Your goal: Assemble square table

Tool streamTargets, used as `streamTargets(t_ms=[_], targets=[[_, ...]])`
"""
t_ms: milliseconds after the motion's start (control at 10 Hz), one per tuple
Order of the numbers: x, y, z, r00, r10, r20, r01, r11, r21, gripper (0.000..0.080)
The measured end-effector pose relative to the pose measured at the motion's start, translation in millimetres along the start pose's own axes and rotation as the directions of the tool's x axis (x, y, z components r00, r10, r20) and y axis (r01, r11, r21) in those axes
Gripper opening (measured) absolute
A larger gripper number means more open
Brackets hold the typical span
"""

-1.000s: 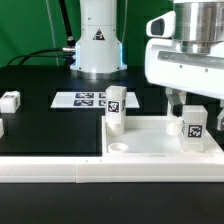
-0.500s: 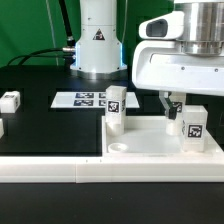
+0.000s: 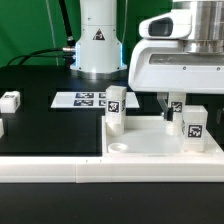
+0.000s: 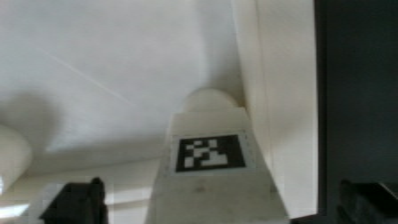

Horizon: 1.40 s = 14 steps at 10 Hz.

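The square table's white slab (image 3: 150, 140) lies at the front of the black table. Three white tagged legs stand upright on it: one (image 3: 116, 108) at its back left corner, two (image 3: 193, 125) at its right. My gripper (image 3: 172, 110) hangs just over one of the right legs. In the wrist view this leg (image 4: 214, 150), tag facing the camera, stands between my two dark fingertips (image 4: 75, 202), with a gap on each side. The gripper (image 4: 219, 208) is open and holds nothing. One loose leg lies at the exterior view's left.
The marker board (image 3: 85, 99) lies flat in front of the robot base (image 3: 98, 45). The long white border wall (image 3: 90, 170) runs along the front edge. Black cables trail at the back left.
The gripper has turned in place over one of the right legs. The legs and the slab have not moved.
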<state>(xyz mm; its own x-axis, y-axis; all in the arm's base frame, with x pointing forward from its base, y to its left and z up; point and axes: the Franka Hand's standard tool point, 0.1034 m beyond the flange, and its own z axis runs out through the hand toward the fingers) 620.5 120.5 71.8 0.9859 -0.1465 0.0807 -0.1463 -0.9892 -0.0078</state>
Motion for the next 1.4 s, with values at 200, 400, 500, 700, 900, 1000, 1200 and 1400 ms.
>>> streamTargets(t_ms=[200, 400, 500, 700, 900, 1000, 1200, 1400], targets=[[0.0, 0.7, 0.5, 1.0, -0.006, 0.0, 0.006, 1.0, -0.001, 0.0534], [0.0, 0.8, 0.6, 1.0, -0.005, 0.0, 0.005, 1.0, -0.001, 0.0397], [0.0, 0.8, 0.7, 1.0, -0.005, 0.0, 0.005, 1.0, -0.001, 0.0288], [0.0, 0.9, 0.7, 1.0, 0.021, 0.001, -0.021, 1.0, -0.001, 0.0288], [0.8, 3.1, 0.7, 0.996, 0.089, -0.002, -0.089, 0.996, 0.0, 0.0288], [-0.2, 0.6, 0.7, 0.975, 0.221, -0.002, -0.221, 0.975, 0.0, 0.0288], [-0.6, 0.0, 0.7, 0.912, 0.41, -0.003, -0.41, 0.912, 0.0, 0.029], [-0.4, 0.2, 0.7, 0.829, 0.56, -0.002, -0.56, 0.829, 0.004, 0.029]])
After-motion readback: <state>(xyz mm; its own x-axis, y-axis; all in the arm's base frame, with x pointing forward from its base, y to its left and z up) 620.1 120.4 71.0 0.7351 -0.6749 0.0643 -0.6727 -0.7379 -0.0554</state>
